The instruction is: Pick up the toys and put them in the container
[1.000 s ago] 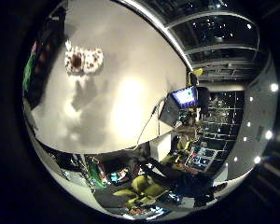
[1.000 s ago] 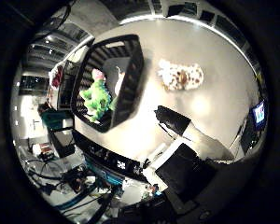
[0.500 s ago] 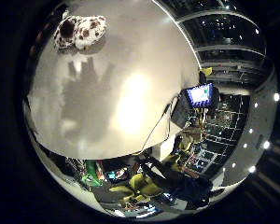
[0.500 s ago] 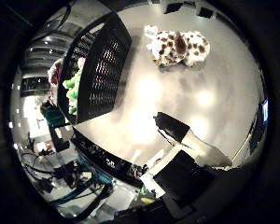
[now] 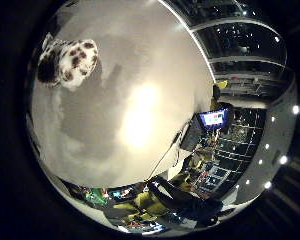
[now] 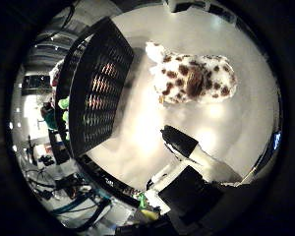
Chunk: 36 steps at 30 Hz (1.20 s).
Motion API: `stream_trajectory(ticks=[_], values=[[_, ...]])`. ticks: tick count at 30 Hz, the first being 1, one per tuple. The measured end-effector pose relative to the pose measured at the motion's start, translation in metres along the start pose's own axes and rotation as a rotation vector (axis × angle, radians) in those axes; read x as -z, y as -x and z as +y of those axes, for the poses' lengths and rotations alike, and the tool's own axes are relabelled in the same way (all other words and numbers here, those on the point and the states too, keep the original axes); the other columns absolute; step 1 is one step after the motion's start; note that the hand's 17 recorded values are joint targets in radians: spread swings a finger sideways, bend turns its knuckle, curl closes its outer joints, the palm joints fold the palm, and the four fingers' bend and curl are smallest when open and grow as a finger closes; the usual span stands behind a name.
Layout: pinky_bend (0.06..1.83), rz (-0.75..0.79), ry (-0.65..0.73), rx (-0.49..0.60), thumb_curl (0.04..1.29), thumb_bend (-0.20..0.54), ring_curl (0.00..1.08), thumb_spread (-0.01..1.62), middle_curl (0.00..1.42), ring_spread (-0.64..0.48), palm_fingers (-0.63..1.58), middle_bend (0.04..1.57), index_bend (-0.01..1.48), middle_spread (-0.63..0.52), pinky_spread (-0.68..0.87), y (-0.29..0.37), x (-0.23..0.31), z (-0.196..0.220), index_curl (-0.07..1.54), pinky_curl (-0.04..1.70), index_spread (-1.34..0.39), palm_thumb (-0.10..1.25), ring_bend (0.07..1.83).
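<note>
Green toy (image 6: 64, 104) already in basket (image 6: 96, 93); spotted dog (image 6: 194, 78) lies on table (image 5: 140, 115), ungrasped. Hand (image 6: 196, 167) holds nothing; finger spread cannot be told.

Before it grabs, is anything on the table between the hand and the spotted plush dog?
Nothing visible. The spotted plush dog lies alone on bare white table, beside the black mesh basket. The hand is above it.
</note>
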State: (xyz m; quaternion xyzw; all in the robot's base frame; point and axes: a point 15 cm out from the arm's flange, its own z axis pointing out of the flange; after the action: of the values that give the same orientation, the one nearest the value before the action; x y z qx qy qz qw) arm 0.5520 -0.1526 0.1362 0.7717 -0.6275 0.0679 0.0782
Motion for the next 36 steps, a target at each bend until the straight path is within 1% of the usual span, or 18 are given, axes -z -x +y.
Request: stream_trajectory(ticks=[5,9,12,13,14,15,16,17,18,19,20,21,24,25,28,29,32,36], values=[[0.44,-0.009,0.064,0.004,0.30,-0.032,0.21,0.98,0.32,0.07,0.22,0.22,0.16,-0.03,0.37,-0.005,-0.031,-0.007,0.28,0.29,-0.40,0.63,0.37],[0.45,-0.012,0.134,0.026,0.29,-0.031,0.23,0.97,0.34,0.00,0.39,0.28,0.16,-0.08,0.35,0.004,-0.047,0.003,0.28,0.28,-0.40,0.60,0.47],[0.45,-0.001,0.152,0.031,0.29,-0.029,0.25,0.97,0.34,-0.10,0.57,0.32,0.16,-0.13,0.25,0.001,-0.051,0.008,0.27,0.26,-0.42,0.59,0.60],[0.49,-0.001,0.152,0.031,0.29,-0.028,0.26,0.96,0.36,-0.15,0.79,0.39,0.16,-0.17,0.15,0.001,-0.051,0.008,0.26,0.25,-0.43,0.59,0.70],[0.50,-0.001,0.152,0.031,0.29,-0.028,0.27,0.96,0.36,-0.17,0.79,0.39,0.16,-0.18,0.13,0.000,-0.050,0.008,0.26,0.25,-0.43,0.59,0.71],[0.58,0.001,0.147,0.030,0.29,-0.025,0.29,0.97,0.39,-0.19,1.02,0.46,0.19,-0.20,0.04,-0.001,-0.050,0.007,0.28,0.28,-0.44,0.59,0.75],[0.64,0.004,0.142,0.030,0.30,-0.019,0.30,0.96,0.42,-0.22,1.33,0.55,0.24,-0.22,-0.09,-0.002,-0.049,0.006,0.29,0.28,-0.45,0.60,0.80],[0.72,0.005,0.138,0.031,0.30,-0.020,0.36,0.96,0.48,-0.25,1.43,0.68,0.36,-0.24,-0.23,-0.002,-0.047,0.006,0.36,0.33,-0.46,0.62,0.87],[0.79,0.008,0.132,0.030,0.30,-0.019,0.40,0.95,0.51,-0.27,1.39,0.75,0.45,-0.24,-0.32,-0.004,-0.043,0.005,0.42,0.37,-0.45,0.64,0.93],[0.84,0.011,0.125,0.029,0.31,-0.021,0.42,0.95,0.54,-0.27,1.43,0.83,0.54,-0.23,-0.35,-0.005,-0.039,0.004,0.46,0.39,-0.44,0.65,0.97],[0.85,0.014,0.119,0.028,0.31,-0.018,0.42,0.95,0.54,-0.27,1.42,0.84,0.56,-0.23,-0.36,-0.007,-0.035,0.003,0.47,0.40,-0.44,0.65,0.98],[0.89,0.016,0.112,0.028,0.31,-0.018,0.44,0.95,0.56,-0.26,1.50,0.88,0.62,-0.22,-0.35,-0.008,-0.031,0.003,0.50,0.42,-0.42,0.66,1.00],[1.00,0.024,0.101,0.011,0.31,-0.020,0.48,0.94,0.60,-0.24,1.44,0.99,0.79,-0.19,-0.34,-0.019,-0.015,0.010,0.57,0.47,-0.38,0.68,1.10],[1.05,0.026,0.102,0.005,0.32,-0.023,0.51,0.94,0.62,-0.22,1.40,1.05,0.87,-0.17,-0.33,-0.023,-0.010,0.013,0.62,0.50,-0.34,0.69,1.17],[1.15,0.017,0.127,-0.007,0.32,-0.016,0.55,0.95,0.66,-0.19,1.31,1.17,0.97,-0.14,-0.30,-0.027,-0.007,0.035,0.68,0.57,-0.29,0.73,1.28],[1.16,0.014,0.132,-0.011,0.32,-0.016,0.55,0.95,0.66,-0.19,1.31,1.17,0.98,-0.13,-0.30,-0.026,-0.005,0.044,0.68,0.58,-0.28,0.74,1.29],[1.21,0.014,0.134,-0.026,0.35,0.003,0.57,0.97,0.67,-0.18,1.26,1.23,1.05,-0.11,-0.27,-0.026,0.009,0.067,0.71,0.63,-0.25,0.84,1.33],[1.24,0.025,0.108,-0.042,0.36,-0.012,0.58,0.98,0.67,-0.17,1.22,1.27,1.10,-0.10,-0.25,-0.024,0.035,0.090,0.73,0.69,-0.22,0.91,1.37]])
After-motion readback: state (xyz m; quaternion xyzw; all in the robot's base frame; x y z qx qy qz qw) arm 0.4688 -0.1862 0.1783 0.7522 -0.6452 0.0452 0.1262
